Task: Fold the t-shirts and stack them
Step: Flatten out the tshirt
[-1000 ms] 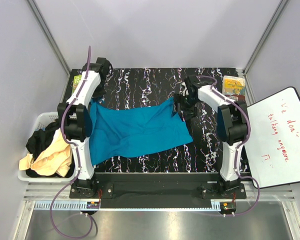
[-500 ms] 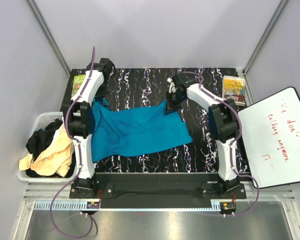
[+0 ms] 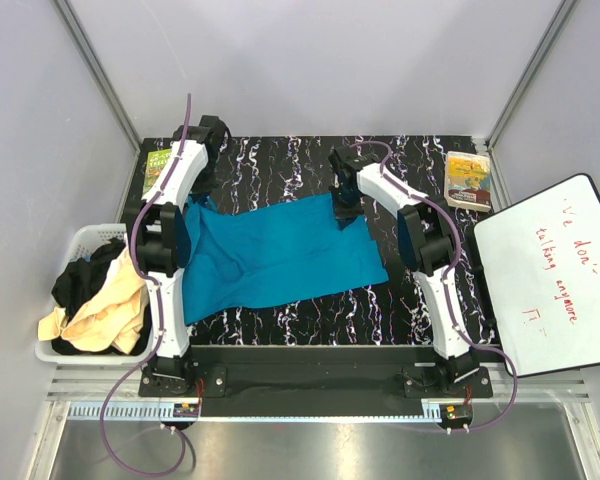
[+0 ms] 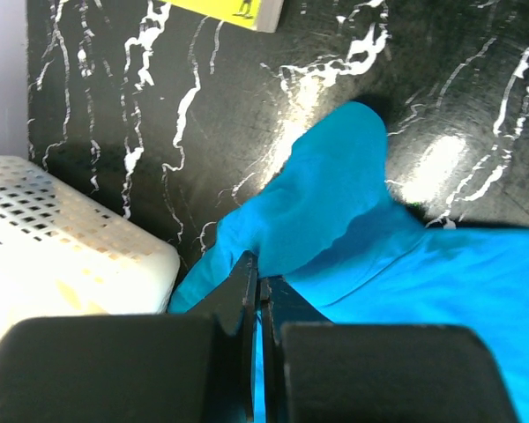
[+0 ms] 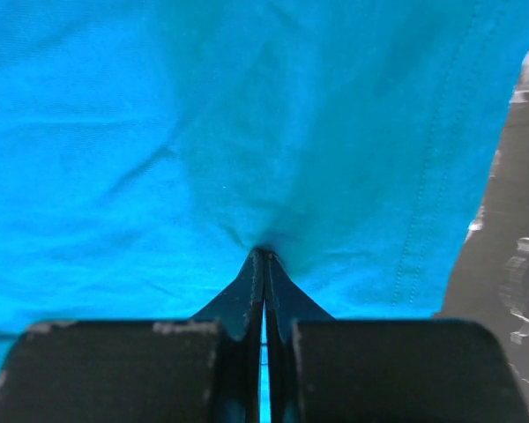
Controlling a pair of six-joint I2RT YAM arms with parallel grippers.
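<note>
Pinching the teal t-shirt (image 3: 280,255) at two spots, both pincers are pressed shut on its soft, matte knit. The right pincer (image 5: 263,257) has its black tapered fingers flat against each other. The cloth puckers into fine radiating creases right at their tips, and a stitched hem runs down the fabric just to the right of them. The left pincer (image 4: 256,269) is likewise clamped on a fold of the shirt, with a rounded lobe of fabric bulging ahead of its tips.

Between the two pincers the shirt lies spread as a rumpled, roughly rectangular sheet on the glossy black table (image 3: 280,160) veined in white like marble. Just left of the left pincer sits a white plastic basket (image 4: 70,229) with a perforated wall. It holds a crumpled black t-shirt (image 3: 75,280) and a cream t-shirt (image 3: 105,312) that spills over the rim. Ahead of that pincer lies the corner of a yellow book (image 4: 229,9).
</note>
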